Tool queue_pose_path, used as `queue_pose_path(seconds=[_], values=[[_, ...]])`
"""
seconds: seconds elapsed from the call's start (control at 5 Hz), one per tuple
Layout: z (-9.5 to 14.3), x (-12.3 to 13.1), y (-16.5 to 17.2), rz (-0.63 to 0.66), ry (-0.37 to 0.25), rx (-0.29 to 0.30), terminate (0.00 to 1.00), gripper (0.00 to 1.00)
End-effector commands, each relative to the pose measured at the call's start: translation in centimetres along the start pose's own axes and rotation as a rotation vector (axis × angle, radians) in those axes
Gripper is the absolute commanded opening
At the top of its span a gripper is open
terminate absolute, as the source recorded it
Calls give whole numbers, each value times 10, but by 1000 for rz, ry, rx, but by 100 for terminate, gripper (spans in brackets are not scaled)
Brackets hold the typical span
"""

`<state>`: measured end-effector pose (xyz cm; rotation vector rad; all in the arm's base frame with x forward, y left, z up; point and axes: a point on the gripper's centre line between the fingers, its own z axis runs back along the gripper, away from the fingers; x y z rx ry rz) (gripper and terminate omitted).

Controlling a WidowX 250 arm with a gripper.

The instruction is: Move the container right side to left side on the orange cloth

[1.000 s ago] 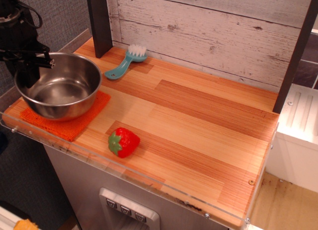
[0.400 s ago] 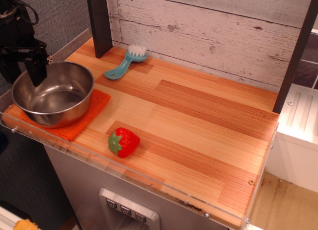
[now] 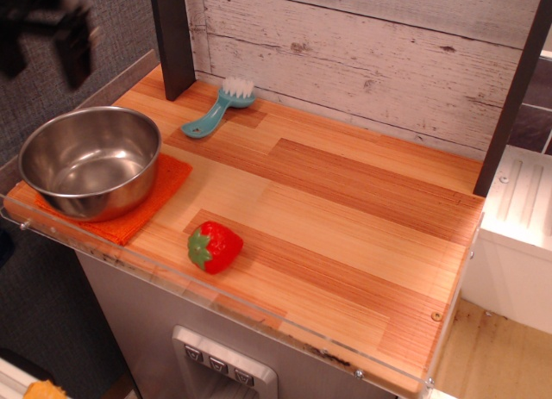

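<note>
Far left, up in the corner, the tool hangs above the surface, dark and smeared by motion blur. Two dark prongs seem to point downward with a gap between them, so it looks spread, though the blur makes that hard to call for certain. It holds nothing and is well clear of everything below.

Beneath it, the container sits upright on the orange cloth, at the left end of the wooden surface. The bowl covers most of the cloth; orange shows at its right side and along the front edge. Its inside is bare, shiny steel.

Moving right, a teal brush with white bristles lies flat near the back, its head toward the whitewashed plank wall, just beside a dark post. Nearer the front edge, a red toy strawberry with a green cap lies on its side, apart from the cloth. Further right the wood runs on to a second dark post.
</note>
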<state>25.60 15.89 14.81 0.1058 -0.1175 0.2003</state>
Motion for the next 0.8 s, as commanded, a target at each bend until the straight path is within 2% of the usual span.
queue_pose_path(seconds=[0.0,0.2,0.4,0.6], values=[[21,23,-97,-262,-21,-81,0,100],[15,24,-113,-312,-9,-114,0,100],[15,24,-113,-312,-9,-114,0,100],[15,24,-113,-312,-9,-114,100,100]])
